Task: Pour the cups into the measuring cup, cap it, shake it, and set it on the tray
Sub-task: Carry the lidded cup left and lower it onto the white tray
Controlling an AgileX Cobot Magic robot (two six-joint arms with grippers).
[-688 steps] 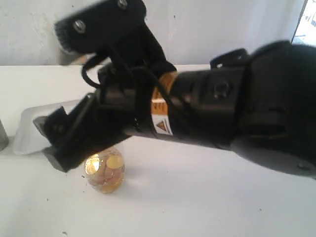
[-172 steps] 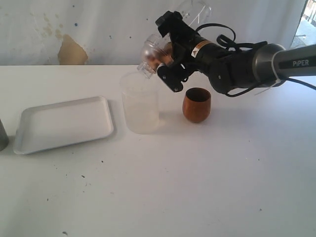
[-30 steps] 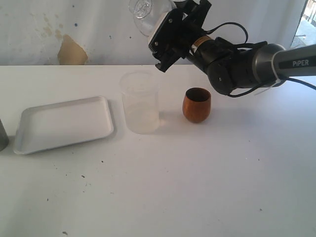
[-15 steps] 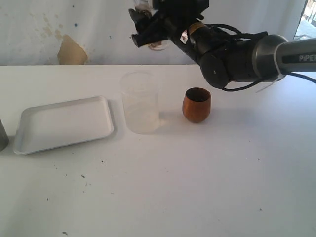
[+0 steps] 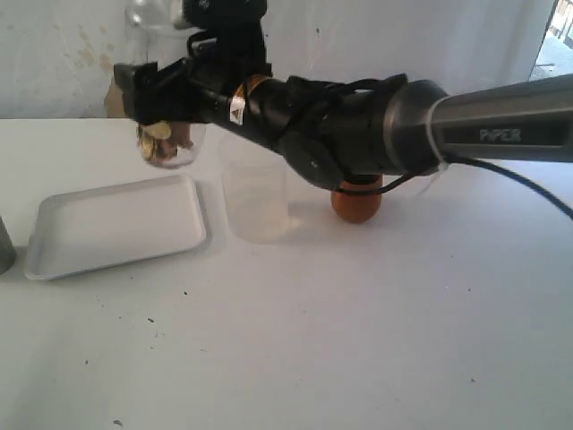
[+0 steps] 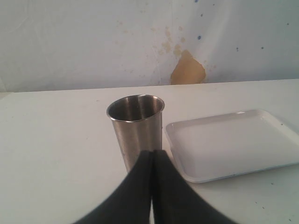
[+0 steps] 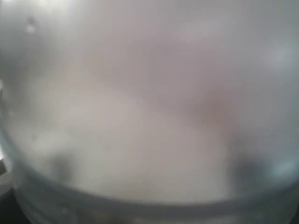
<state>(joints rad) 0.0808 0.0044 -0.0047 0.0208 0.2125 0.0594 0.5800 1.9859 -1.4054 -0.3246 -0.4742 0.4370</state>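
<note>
**Measuring cup held aloft, tray placement next**

The measuring cup (image 5: pixel 167 143), clear with gold-brown pieces at the bottom, is held roughly upright in the right gripper (image 5: pixel 161 94), jaws wide around its wall. I cannot tell if it is capped. The tray (image 5: pixel 107 228) lies below the gripper. This looks like the set-down step. Next: lower it flat onto the tray, then release. The left gripper (image 6: pixel 152 179) is closed and empty, with the steel tumbler (image 6: pixel 136 126) just past its tips.

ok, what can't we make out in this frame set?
Right wrist view: pure blur, the clear cup fills the lens.
Exterior view: the right arm covers the top of the wooden cup; contents unseen.
Exterior view: steel tumbler cut by the left edge.
</note>
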